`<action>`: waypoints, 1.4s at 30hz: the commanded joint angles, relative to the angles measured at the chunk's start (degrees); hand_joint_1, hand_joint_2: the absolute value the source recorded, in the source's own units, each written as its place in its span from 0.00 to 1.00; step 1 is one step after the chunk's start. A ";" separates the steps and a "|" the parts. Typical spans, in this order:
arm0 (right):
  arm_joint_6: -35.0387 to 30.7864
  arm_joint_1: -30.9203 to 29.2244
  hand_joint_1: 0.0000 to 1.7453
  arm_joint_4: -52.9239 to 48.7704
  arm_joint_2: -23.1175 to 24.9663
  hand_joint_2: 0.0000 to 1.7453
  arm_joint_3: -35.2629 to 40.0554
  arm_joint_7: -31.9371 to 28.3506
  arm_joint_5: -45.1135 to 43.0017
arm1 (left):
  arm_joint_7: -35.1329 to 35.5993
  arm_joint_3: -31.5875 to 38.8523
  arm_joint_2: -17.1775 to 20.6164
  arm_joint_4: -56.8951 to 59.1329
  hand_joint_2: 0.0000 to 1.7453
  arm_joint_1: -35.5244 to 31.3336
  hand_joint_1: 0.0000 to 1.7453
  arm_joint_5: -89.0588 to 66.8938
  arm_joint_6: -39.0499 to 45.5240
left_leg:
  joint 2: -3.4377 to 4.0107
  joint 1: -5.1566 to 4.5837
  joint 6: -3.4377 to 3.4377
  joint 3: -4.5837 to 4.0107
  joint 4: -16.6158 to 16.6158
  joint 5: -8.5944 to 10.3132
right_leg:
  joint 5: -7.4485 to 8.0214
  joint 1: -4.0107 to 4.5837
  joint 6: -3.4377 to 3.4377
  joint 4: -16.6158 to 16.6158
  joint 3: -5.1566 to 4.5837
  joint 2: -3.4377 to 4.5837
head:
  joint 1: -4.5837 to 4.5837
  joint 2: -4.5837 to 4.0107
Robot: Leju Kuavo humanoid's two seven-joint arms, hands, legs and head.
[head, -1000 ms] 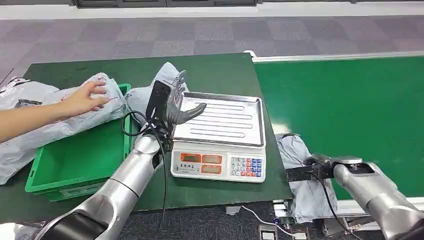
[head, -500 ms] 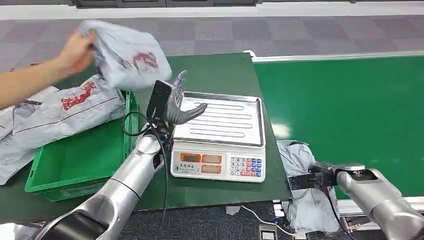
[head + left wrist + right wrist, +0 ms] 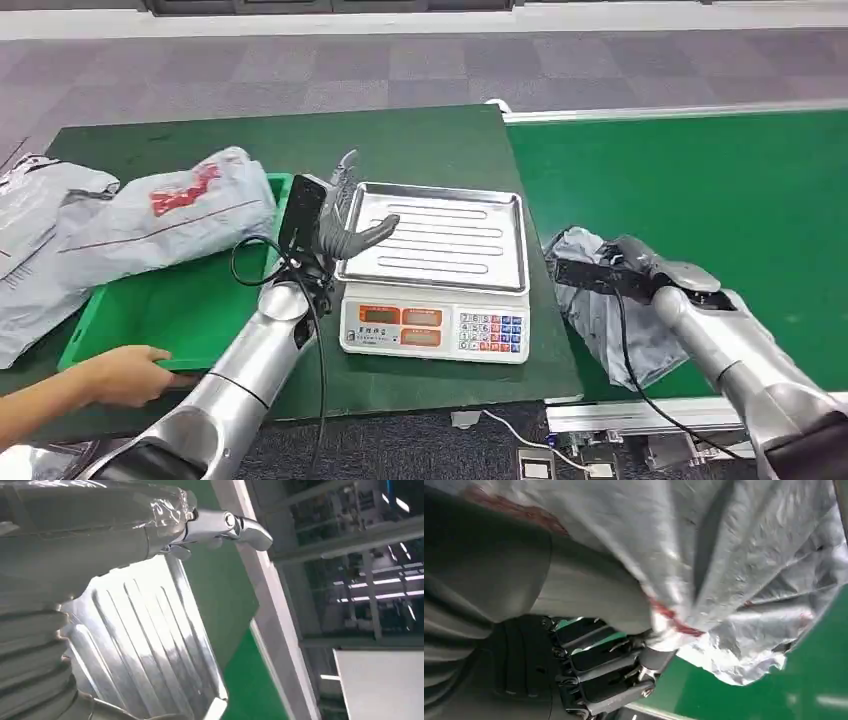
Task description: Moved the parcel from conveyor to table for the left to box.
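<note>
A crumpled grey parcel [image 3: 605,320] hangs at the near left corner of the green conveyor [image 3: 700,190]. My right hand [image 3: 598,272] grips its top. In the right wrist view the thumb and dark fingers [image 3: 604,665] are closed into the grey plastic of the parcel [image 3: 744,555]. My left hand [image 3: 340,225] hovers with fingers spread at the left edge of the scale's steel tray [image 3: 445,240], holding nothing. The left wrist view has that hand [image 3: 75,555] over the ribbed tray [image 3: 145,645]. A green box [image 3: 190,300] sits left of the scale on the green table [image 3: 420,140].
A large grey parcel with red print [image 3: 170,215] lies across the box's far rim, with more parcels [image 3: 40,200] to its left. A person's hand [image 3: 125,375] holds the box's near edge. The scale's keypad [image 3: 495,333] faces me.
My right hand has risen with the grey parcel, from below the conveyor's edge up to its corner. The person carried one parcel away, and their hand now holds the box's front.
</note>
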 commanded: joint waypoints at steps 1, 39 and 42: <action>2.42 -0.12 0.00 -2.52 -0.48 1.00 -5.64 0.24 -1.11 | 0.49 1.30 1.33 1.16 1.00 -1.55 0.00 -0.30 -0.38 | 0.12 0.04 -0.02 0.16 -0.08 -0.09 | -0.02 0.05 -0.04 -0.14 0.18 0.13 | -0.02 0.00; 13.94 31.53 0.00 -34.46 -15.56 1.00 -11.78 7.52 3.98 | 0.01 0.55 -0.70 4.33 1.00 -3.80 0.00 -0.13 -1.58 | -0.34 0.04 0.04 -0.01 0.05 -0.25 | -0.28 0.03 0.06 -0.04 0.22 -0.28 | 0.00 0.00; 14.24 31.29 0.00 -34.46 -15.44 1.00 -11.84 7.56 4.02 | 0.01 0.53 -0.66 4.31 1.00 -3.78 0.00 -0.12 -1.59 | -0.06 0.01 0.01 0.06 0.00 -0.30 | -0.23 0.01 0.05 -0.09 0.15 0.02 | 0.00 0.00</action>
